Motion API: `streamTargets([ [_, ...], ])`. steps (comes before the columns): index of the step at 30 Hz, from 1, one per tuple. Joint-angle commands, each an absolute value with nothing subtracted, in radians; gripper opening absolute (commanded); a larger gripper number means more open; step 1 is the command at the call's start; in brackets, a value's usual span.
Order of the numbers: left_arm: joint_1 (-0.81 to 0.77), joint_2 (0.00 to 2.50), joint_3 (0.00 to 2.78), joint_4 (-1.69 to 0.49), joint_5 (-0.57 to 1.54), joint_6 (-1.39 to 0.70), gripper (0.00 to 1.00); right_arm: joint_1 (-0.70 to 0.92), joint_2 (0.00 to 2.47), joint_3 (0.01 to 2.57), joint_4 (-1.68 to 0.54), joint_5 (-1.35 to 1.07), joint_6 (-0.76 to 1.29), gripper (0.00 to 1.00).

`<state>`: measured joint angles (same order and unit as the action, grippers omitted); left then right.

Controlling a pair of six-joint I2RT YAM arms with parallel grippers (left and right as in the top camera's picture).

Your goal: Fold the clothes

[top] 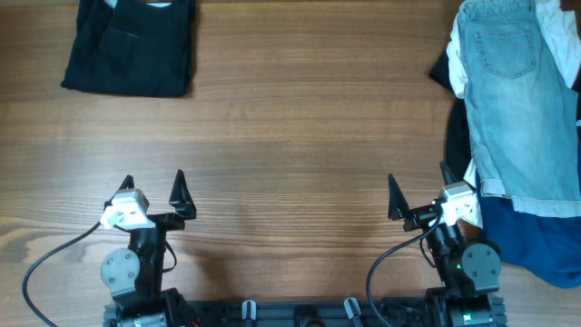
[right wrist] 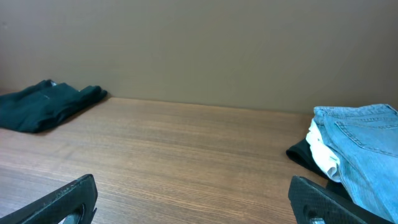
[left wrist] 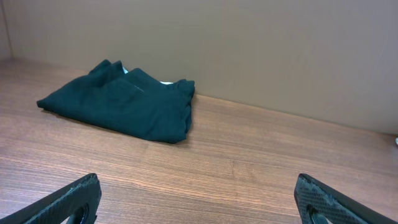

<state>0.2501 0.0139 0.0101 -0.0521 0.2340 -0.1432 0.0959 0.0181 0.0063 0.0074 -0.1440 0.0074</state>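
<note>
The pale blue denim shorts (top: 522, 100) lie on top of a pile of clothes at the table's right edge, one stitched back pocket showing. They also show at the right of the right wrist view (right wrist: 367, 155). My left gripper (top: 152, 191) is open and empty near the front left of the table; its fingers frame bare wood in the left wrist view (left wrist: 199, 202). My right gripper (top: 418, 193) is open and empty at the front right, just left of the pile; it shows in the right wrist view (right wrist: 199, 199).
A folded dark garment (top: 132, 44) lies at the back left, also seen in the left wrist view (left wrist: 121, 102) and the right wrist view (right wrist: 43, 106). Under the shorts are white (top: 458, 68), black (top: 456, 145) and dark blue (top: 531, 236) clothes. A plain wall stands behind the table.
</note>
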Motion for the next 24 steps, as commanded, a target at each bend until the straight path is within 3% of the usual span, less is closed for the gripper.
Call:
streamTargets([
  [1,0.257,0.007,0.006,-0.054,0.239,-0.149,1.00,0.098,0.005,0.005,0.010,-0.126,0.026,1.00],
  [21,0.257,0.007,0.006,-0.047,0.308,-0.173,1.00,0.098,0.005,0.005,0.014,-0.126,-0.010,1.00],
  [24,0.257,0.007,0.007,-0.046,0.318,-0.259,1.00,0.098,0.005,0.007,0.024,-0.126,-0.034,1.00],
])
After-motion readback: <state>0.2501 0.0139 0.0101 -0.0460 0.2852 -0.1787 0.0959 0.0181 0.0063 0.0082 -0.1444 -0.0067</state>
